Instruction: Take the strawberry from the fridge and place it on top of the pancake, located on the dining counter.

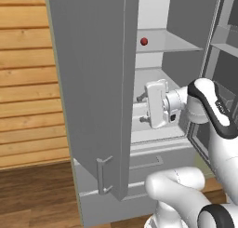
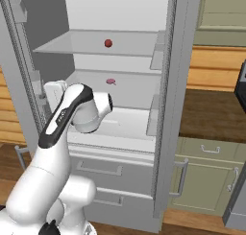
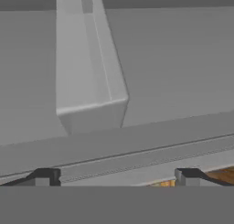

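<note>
The two small dark finger tips of the gripper (image 3: 116, 176) stand wide apart at the bottom of the hand view, with nothing between them; the jaws are open. Ahead of them runs a pale grey ledge, and above it, in the upper left of the frame, a pale grey box-shaped door bin (image 3: 89, 63) juts out from a flat grey wall.

In the left base view the white hand (image 1: 156, 104) sits at the centre right of the frame, turned toward the left, at the level of the lower shelf inside the tall light-grey two-door fridge (image 1: 93, 83). The white arm with dark joints (image 1: 211, 106) bends in from the right edge. The fridge's left door stands open and takes up the middle of that frame, its slim bar handle at the bottom.

The small round red strawberry (image 1: 144, 41) lies on the upper pale grey shelf, above the hand and well apart from it. In the right base view it sits at the upper centre (image 2: 108, 43), and a small flat pinkish item (image 2: 111, 81) lies on the shelf below it. At the right of that view is a dark-brown wooden countertop (image 2: 211, 111) on green-grey cabinets.
</note>
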Controlling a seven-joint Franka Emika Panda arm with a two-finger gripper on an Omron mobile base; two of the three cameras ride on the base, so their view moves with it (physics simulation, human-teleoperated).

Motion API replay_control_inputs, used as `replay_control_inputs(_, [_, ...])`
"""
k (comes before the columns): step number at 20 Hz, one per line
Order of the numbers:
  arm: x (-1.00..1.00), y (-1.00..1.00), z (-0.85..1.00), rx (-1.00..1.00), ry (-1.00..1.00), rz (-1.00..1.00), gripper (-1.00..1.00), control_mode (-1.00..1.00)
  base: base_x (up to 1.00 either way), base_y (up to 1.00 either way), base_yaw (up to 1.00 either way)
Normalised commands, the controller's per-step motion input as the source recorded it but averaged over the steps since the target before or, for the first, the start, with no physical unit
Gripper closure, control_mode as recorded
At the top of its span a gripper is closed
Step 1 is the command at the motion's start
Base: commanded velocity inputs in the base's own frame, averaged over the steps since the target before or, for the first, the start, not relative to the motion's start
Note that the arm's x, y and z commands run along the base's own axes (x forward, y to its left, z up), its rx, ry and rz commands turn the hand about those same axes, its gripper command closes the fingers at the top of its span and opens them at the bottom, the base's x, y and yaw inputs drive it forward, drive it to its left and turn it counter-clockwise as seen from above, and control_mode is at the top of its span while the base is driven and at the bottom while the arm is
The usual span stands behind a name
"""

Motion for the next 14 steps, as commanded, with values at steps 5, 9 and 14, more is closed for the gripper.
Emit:
replay_control_inputs(5, [0.04, 0.49, 0.00, -0.02, -0.01, 0.00, -1.00, -1.00, 0.00, 0.00, 0.00])
replay_control_inputs(9, [0.00, 0.58, 0.00, 0.00, 0.00, 0.00, -1.00, -1.00, 0.00, 0.00, 0.00])
replay_control_inputs(14, [0.00, 0.59, 0.00, 0.00, 0.00, 0.00, -1.00, -1.00, 0.00, 0.00, 0.00])
